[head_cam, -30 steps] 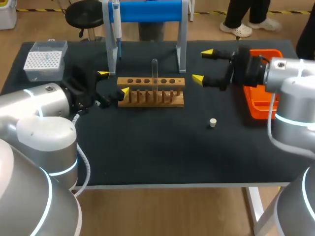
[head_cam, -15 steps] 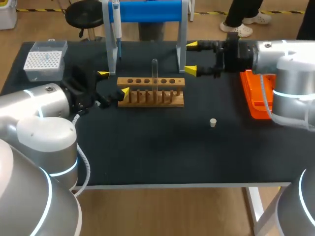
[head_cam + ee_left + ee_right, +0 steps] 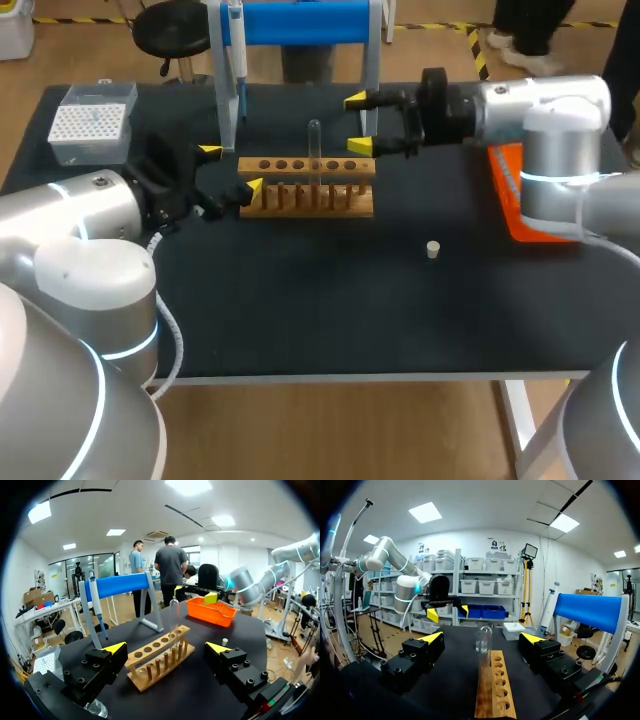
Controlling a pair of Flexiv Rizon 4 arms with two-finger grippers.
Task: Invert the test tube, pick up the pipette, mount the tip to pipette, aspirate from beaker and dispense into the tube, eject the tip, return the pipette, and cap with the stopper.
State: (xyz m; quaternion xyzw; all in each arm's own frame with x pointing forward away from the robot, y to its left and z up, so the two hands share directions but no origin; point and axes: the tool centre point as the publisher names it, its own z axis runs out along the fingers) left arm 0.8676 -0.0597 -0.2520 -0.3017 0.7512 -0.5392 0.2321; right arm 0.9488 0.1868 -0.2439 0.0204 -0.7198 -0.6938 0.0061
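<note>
A clear test tube (image 3: 315,140) stands upside down in the wooden rack (image 3: 307,185) at mid-table. My right gripper (image 3: 358,123) is open just right of the rack's far end, fingers pointing left at the tube. In the right wrist view the test tube (image 3: 483,640) is ahead of my right gripper (image 3: 482,638), untouched, above the rack (image 3: 492,690). My left gripper (image 3: 232,168) is open at the rack's left end; in its own view the left gripper (image 3: 166,650) faces the rack (image 3: 157,657). The pipette (image 3: 237,50) hangs on the blue stand (image 3: 300,22). A white stopper (image 3: 432,249) lies on the mat.
A tip box (image 3: 92,122) sits at the far left. An orange tray (image 3: 520,200) lies at the right, partly under my right arm. The stand's right leg (image 3: 370,90) rises close beside my right gripper. A glass vessel (image 3: 95,707) shows under the left gripper's finger.
My right arm has swung left from over the orange tray to the rack's right end, gripper still open. The left arm, tube and stopper have not moved.
</note>
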